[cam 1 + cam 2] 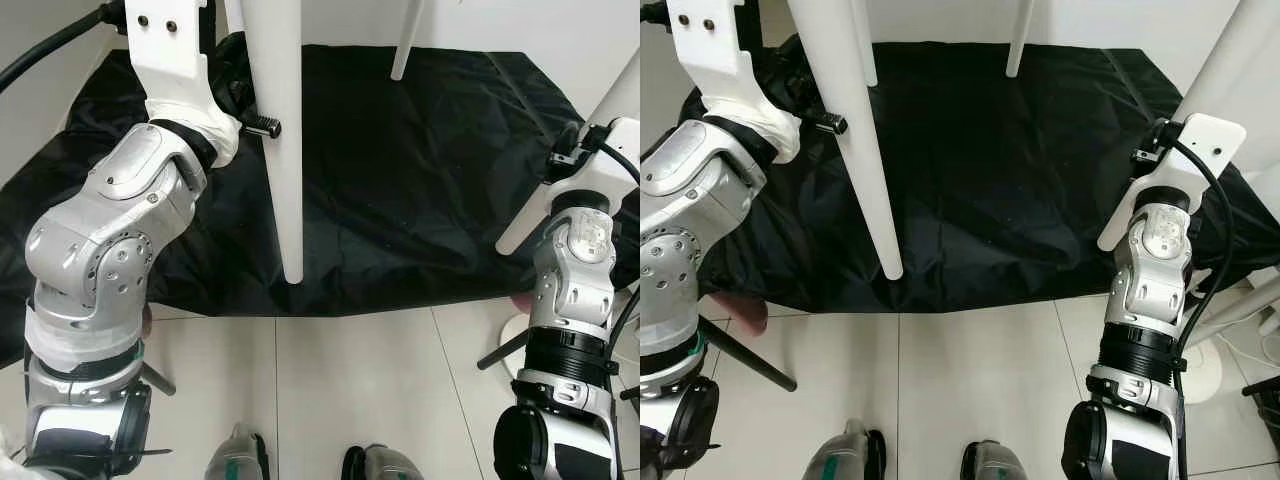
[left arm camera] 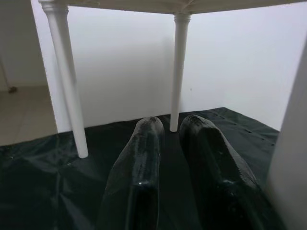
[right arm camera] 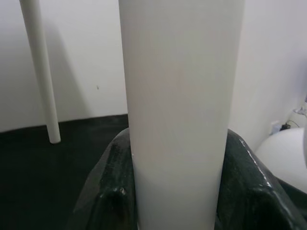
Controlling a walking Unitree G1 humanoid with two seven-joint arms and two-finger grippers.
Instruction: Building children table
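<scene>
A white children's table stands on a black cloth (image 1: 400, 180). Its underside (image 2: 192, 5) and two far legs (image 2: 180, 67) appear in the left wrist view. My right gripper (image 3: 175, 139) is shut on the near right leg (image 3: 177, 86), with a black finger (image 3: 108, 167) pressed on each side. That leg (image 1: 1220, 60) slants up past my right wrist. My left gripper (image 2: 171, 143) is partly open with nothing between its fingers (image 2: 141, 163). It hovers over the cloth just beside the near left leg (image 1: 280, 150), apart from it.
Pale floor tiles (image 1: 350, 380) lie in front of the cloth, with my feet (image 1: 240, 455) at the bottom edge. A white round base (image 1: 1205, 370) and cables sit at the right. A black rod (image 1: 745, 355) slants over the floor at the left. A white wall (image 2: 120, 62) backs the table.
</scene>
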